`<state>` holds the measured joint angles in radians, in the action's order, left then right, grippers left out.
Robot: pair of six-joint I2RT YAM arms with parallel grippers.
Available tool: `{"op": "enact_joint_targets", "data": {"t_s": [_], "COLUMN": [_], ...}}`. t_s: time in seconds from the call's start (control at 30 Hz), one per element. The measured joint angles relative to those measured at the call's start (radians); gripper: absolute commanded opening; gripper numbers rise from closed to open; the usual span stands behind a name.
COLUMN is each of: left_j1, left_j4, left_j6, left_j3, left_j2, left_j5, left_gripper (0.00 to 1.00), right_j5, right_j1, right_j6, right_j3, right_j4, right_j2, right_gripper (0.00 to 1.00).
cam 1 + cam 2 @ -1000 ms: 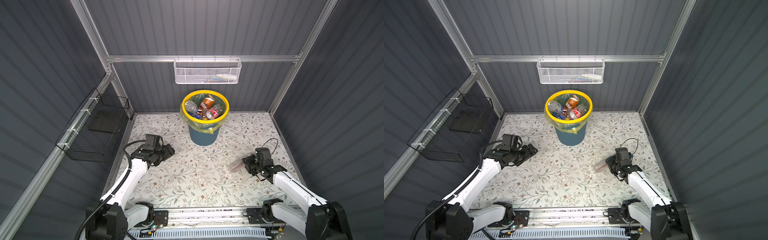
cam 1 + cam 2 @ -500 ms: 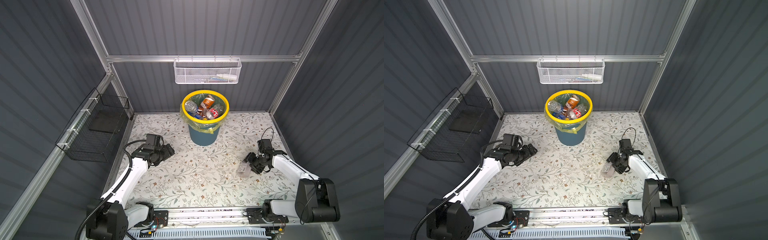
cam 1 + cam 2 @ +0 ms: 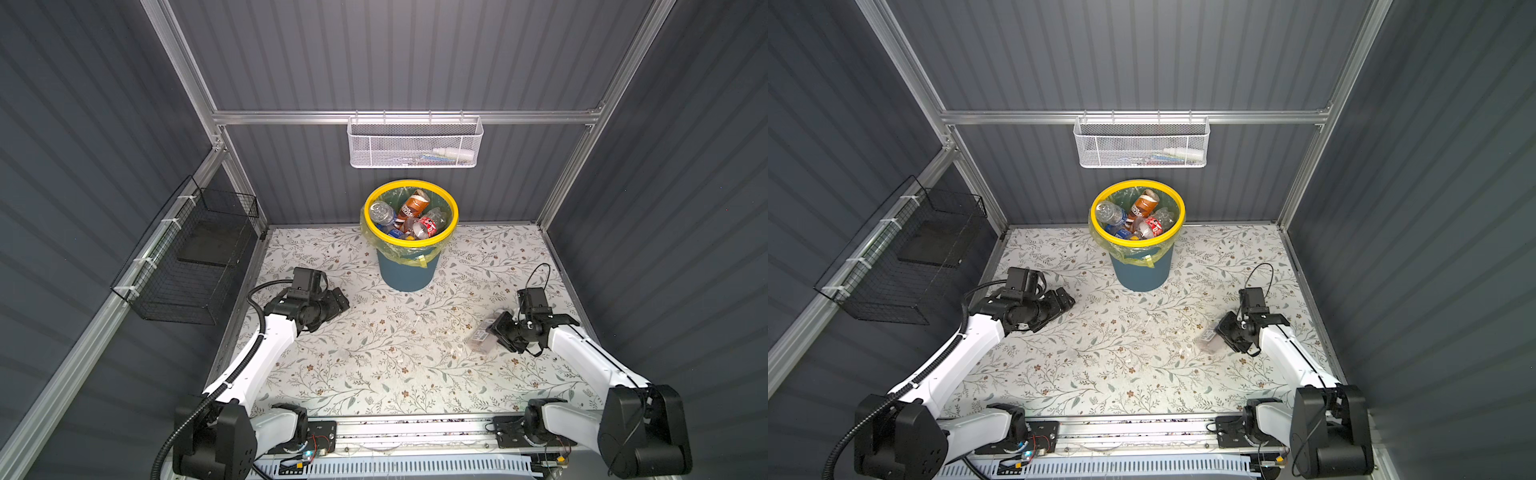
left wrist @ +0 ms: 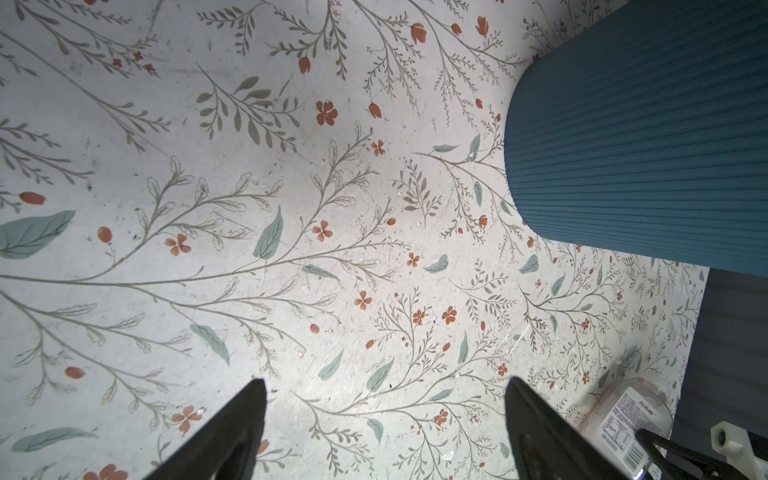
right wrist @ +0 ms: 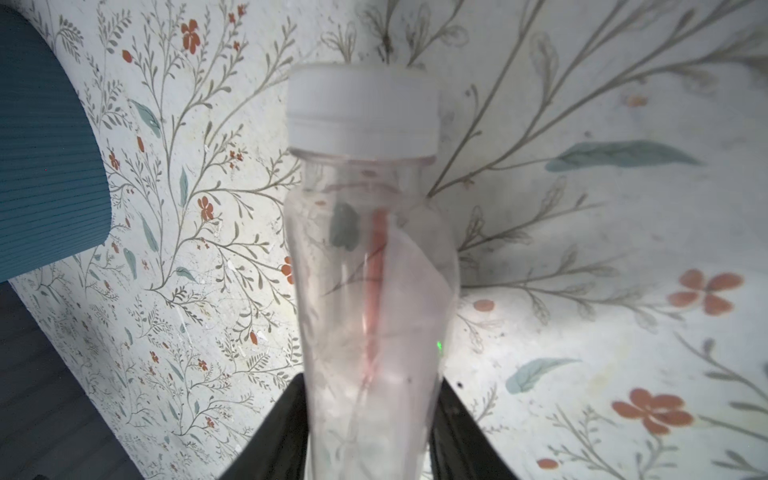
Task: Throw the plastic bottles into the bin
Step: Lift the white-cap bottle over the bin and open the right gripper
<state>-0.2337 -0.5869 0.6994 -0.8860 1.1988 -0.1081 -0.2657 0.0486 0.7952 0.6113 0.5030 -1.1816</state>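
Observation:
The bin point(image 3: 405, 274) point(image 3: 1142, 274), dark teal with a yellow rim and a yellow-green liner, stands at the back middle of the floral floor, with several plastic bottles point(image 3: 411, 212) point(image 3: 1140, 214) piled inside. My right gripper point(image 3: 492, 332) point(image 3: 1223, 334) point(image 5: 368, 399) is shut on a clear bottle point(image 3: 478, 338) point(image 3: 1207, 340) point(image 5: 365, 249) with a white cap, low over the floor right of the bin. This bottle point(image 4: 627, 411) also shows in the left wrist view. My left gripper point(image 3: 340, 303) point(image 3: 1067, 301) point(image 4: 386, 386) stands open and empty left of the bin point(image 4: 644, 145) point(image 5: 41, 166).
A white mesh basket point(image 3: 415, 145) point(image 3: 1142, 145) hangs on the back wall above the bin. A black wire basket point(image 3: 187, 266) point(image 3: 901, 266) hangs on the left wall. Grey ribbed walls close in the floor on three sides.
The right arm shifted only a little, the clear bottle staying near the same spot at its jaws. The left arm has hardly moved.

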Motion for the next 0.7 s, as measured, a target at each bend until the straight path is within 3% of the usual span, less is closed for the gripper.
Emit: {"op": "enact_joint_targets", "data": {"t_s": [0.17, 0.37, 0.53, 0.7], "left_j1": [0.0, 0.0, 0.0, 0.0], "left_j4": [-0.002, -0.008, -0.02, -0.019], "left_j6": [0.0, 0.0, 0.0, 0.002], "left_j3": [0.0, -0.003, -0.024, -0.046], "left_j2": [0.0, -0.002, -0.002, -0.002], "left_j5": [0.0, 0.0, -0.006, -0.025], "left_gripper": [0.9, 0.9, 0.9, 0.9], "right_j5": [0.008, -0.01, -0.082, -0.138], "right_j1": [0.0, 0.0, 0.007, 0.114], "right_j6": [0.006, 0.004, 0.008, 0.014], "right_j3": [0.0, 0.096, 0.404, 0.89], "right_j4": [-0.004, 0.077, 0.119, 0.099], "right_j2": [0.022, 0.172, 0.184, -0.043], "right_gripper": [0.37, 0.38, 0.4, 0.46]}}
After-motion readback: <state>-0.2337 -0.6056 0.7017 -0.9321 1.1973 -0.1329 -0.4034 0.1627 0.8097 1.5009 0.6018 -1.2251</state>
